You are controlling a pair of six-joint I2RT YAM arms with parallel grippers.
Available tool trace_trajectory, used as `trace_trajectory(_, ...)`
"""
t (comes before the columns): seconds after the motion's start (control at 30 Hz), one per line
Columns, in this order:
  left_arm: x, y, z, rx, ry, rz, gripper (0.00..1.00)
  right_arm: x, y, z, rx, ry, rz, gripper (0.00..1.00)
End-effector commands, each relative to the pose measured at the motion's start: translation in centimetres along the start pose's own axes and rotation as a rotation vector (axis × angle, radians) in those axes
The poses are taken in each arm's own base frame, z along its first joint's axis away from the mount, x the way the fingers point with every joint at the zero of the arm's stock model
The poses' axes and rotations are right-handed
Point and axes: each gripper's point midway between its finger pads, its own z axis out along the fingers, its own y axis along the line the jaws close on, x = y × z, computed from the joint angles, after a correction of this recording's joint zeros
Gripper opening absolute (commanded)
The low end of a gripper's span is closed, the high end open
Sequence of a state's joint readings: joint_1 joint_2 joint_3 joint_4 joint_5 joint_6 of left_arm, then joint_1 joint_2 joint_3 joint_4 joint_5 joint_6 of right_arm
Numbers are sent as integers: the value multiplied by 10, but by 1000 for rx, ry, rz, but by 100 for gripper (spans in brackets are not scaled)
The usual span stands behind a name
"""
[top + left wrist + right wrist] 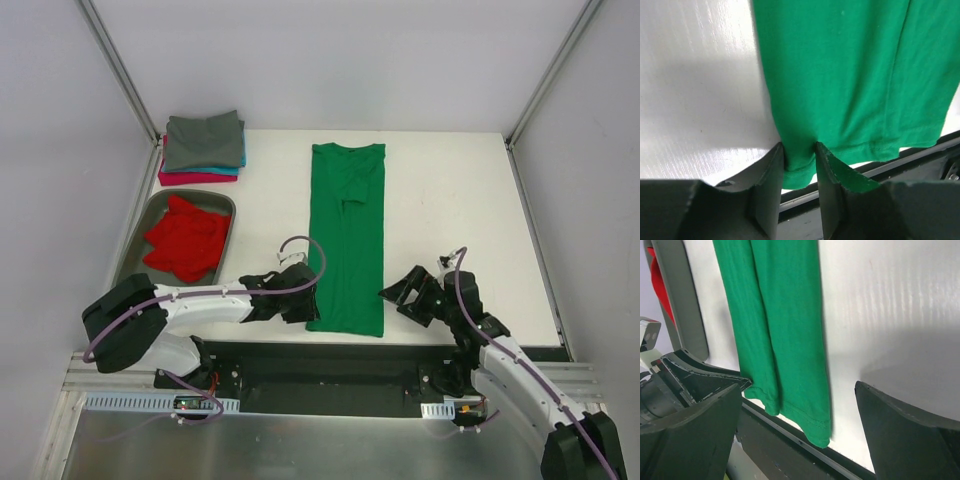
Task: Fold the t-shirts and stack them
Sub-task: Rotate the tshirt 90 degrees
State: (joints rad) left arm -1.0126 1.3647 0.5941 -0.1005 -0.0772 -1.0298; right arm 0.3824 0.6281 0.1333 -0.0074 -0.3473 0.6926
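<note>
5 t-shirts are in view on the white surface (450, 220). The green t-shirt (347, 240) lies flat in the middle, folded lengthwise into 1 long narrow strip. Its collar end points to the far edge and its hem reaches the near edge. A sleeve is tucked over the upper part of the strip.

The left claw (799, 150) sits low at the near edge, on the near-left corner of the green t-shirt. Its 2 jaws have drawn narrow and pinch the hem there; in the left wrist view the cloth fills the gap between them and a little of the hem hangs out below the grip.

The right claw (799, 390) is by the near-right corner of the same strip, with its jaws spread wide and nothing in them. In the right wrist view that corner of the hem shows between the 2 fingers, and neither finger touches the cloth.

Along the left edge lies a grey plastic tray (222, 200), and the red t-shirt (185, 238) sits crumpled inside it. In the far-left corner, just beyond the tray, 3 folded shirts make a stack: the grey t-shirt (205, 138) on top, the teal t-shirt (225, 170) under it, and the pink-magenta t-shirt (195, 179) at the bottom.
</note>
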Motion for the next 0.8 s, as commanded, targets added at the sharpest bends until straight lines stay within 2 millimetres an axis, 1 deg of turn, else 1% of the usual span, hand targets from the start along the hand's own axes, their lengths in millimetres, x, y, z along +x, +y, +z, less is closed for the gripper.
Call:
trace_trajectory(0.0,23,14,0,-31,103,8,29,14,-17,-3,70,44,34,98)
trace_trajectory(0.17,29,28,-4,-49,103,-11,29,25,-21,-4,99,92,32,98)
trace_trajectory(0.27,33,33,-4,-54,114,-11,29,33,-23,-4,115,120,23,99)
trace_trajectory(0.3,38,33,-5,-46,139,-12,29,35,-24,-4,123,126,18,99)
trace_trajectory(0.37,41,35,-5,-48,151,-13,29,38,-25,-5,139,140,-10,99)
trace_trajectory(0.43,43,37,-5,-51,158,-11,28,41,-29,-9,180,167,-36,99)
trace_trajectory(0.47,44,36,-5,-48,166,-11,26,44,-33,-11,206,187,-41,99)
trace_trajectory(0.57,46,32,-7,-31,182,-4,22,52,-37,-14,230,219,-44,99)
trace_trajectory(0.63,47,34,-7,-34,180,-5,19,55,-39,-15,234,228,-48,99)
trace_trajectory(0.7,47,35,-7,-38,177,0,15,55,-40,-15,243,218,-49,96)
trace_trajectory(0.77,47,35,-6,-40,180,6,5,54,-38,-15,239,210,-59,94)
